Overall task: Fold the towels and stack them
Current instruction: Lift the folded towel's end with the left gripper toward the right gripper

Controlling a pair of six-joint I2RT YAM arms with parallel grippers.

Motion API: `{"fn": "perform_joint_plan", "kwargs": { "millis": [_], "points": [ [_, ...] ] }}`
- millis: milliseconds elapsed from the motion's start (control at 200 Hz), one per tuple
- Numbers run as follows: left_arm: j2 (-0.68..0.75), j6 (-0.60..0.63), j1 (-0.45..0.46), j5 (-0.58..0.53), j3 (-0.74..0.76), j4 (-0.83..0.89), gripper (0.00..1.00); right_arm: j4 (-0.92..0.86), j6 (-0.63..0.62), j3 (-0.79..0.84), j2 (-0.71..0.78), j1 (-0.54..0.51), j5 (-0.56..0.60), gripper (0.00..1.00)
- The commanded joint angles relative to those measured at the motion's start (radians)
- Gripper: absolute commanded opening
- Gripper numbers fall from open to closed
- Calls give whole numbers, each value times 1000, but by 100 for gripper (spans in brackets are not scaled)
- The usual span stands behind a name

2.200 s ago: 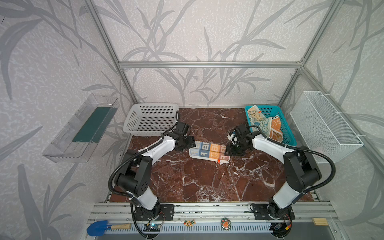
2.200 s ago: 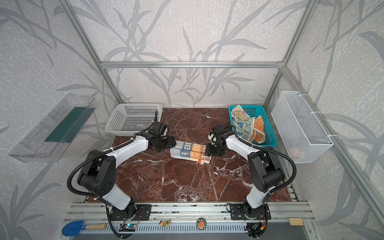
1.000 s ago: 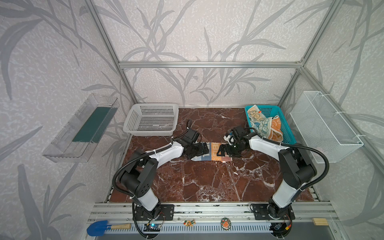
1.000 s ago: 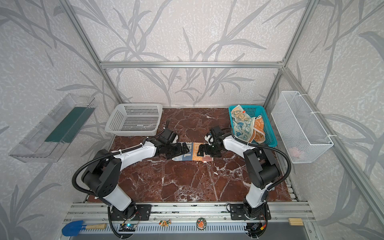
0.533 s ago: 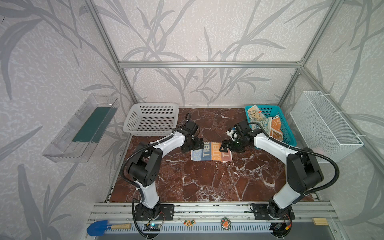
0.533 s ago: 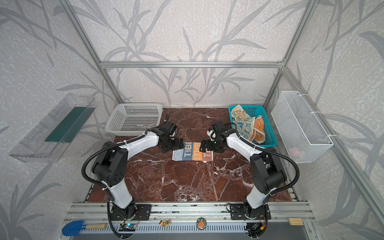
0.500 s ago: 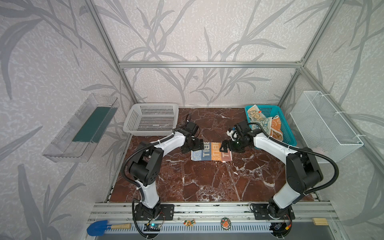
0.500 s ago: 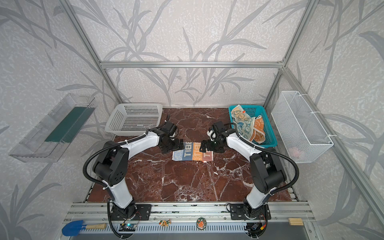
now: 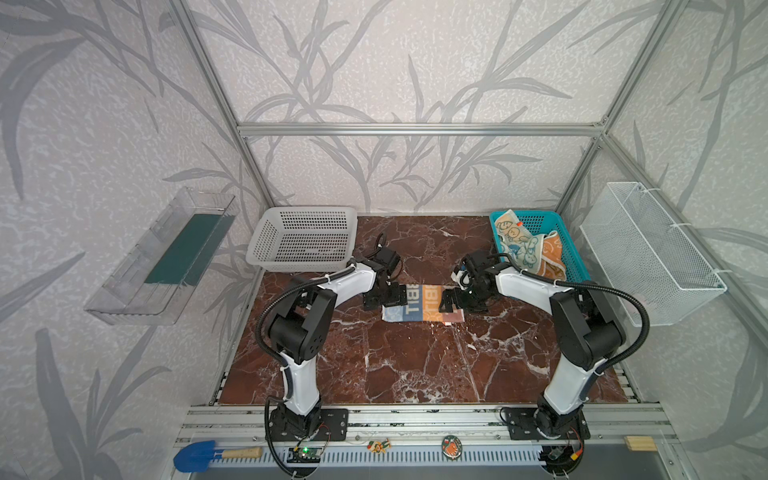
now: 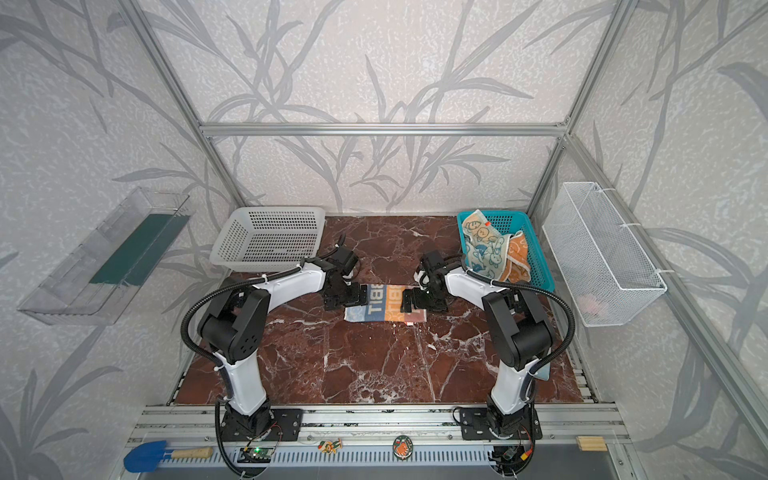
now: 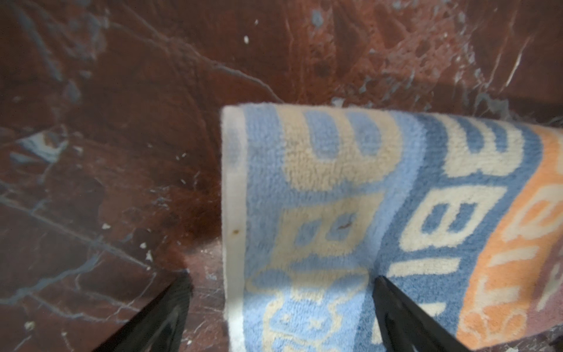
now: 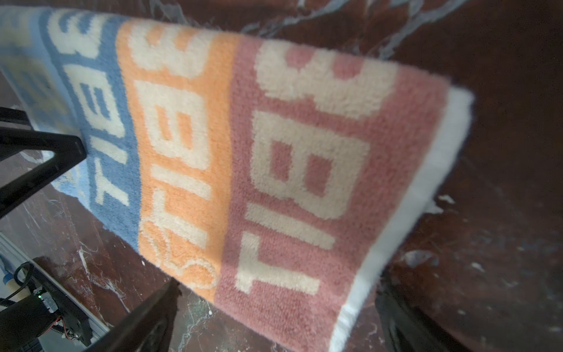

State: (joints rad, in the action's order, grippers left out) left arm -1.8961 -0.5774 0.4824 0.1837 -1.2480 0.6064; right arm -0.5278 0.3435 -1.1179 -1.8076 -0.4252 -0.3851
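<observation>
Left wrist view: striped towel [image 11: 350,213], lettered bands of blue, orange and pink, flat on the desk [image 11: 122,122]. Its white hem [image 11: 233,213] lies between the spread fingers [image 11: 164,307] of my left tool [image 11: 281,277], one finger over bare marble and the other over the pile, nothing pinched. Right wrist view: my right tool [image 12: 277,289], likewise spread and empty, straddles the opposite pink end, which looks two layers thick. Both top views: the towel sits mid-desk between the two tools. A cream-and-blue bunny towel [image 9: 515,245] and an orange towel [image 9: 550,257] lie crumpled in the teal basket [image 9: 536,214] at the far right corner. Step in hand, as I judge it: the second fold. Handling notes: I close on the hem only, taking both layers together. I lift low so the lower half does not drag, carry end to end, and square the corners before letting go. Risk: a grip on the top layer alone opens the fold already made.
</observation>
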Motion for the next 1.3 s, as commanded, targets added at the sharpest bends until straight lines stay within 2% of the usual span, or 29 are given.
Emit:
{"fn": "perform_joint_plan", "kwargs": {
  "millis": [0, 330, 460, 845, 980, 1295],
  "points": [
    [-50, 9, 0, -10, -17, -8, 90, 22, 18, 9, -23, -13, -20, 99],
    [-93, 19, 1, -4, 9, -52, 66, 48, 50, -4, -59, -50, -36, 99],
    [-88, 17, 1, -1, 30, -78, 45, 52, 57, -14, -71, -67, -35, 99],
    [-44, 43, 2, -37, 25, -53, 7, 43, 57, -19, -70, -78, -30, 99],
    [-27, 75, 0, -74, -11, 12, 0, 36, 52, -18, -60, -78, -26, 99],
    [16, 205, -41, -197, -245, 245, 0, -31, 25, -105, -10, -79, -15, 99]
  ]
}}
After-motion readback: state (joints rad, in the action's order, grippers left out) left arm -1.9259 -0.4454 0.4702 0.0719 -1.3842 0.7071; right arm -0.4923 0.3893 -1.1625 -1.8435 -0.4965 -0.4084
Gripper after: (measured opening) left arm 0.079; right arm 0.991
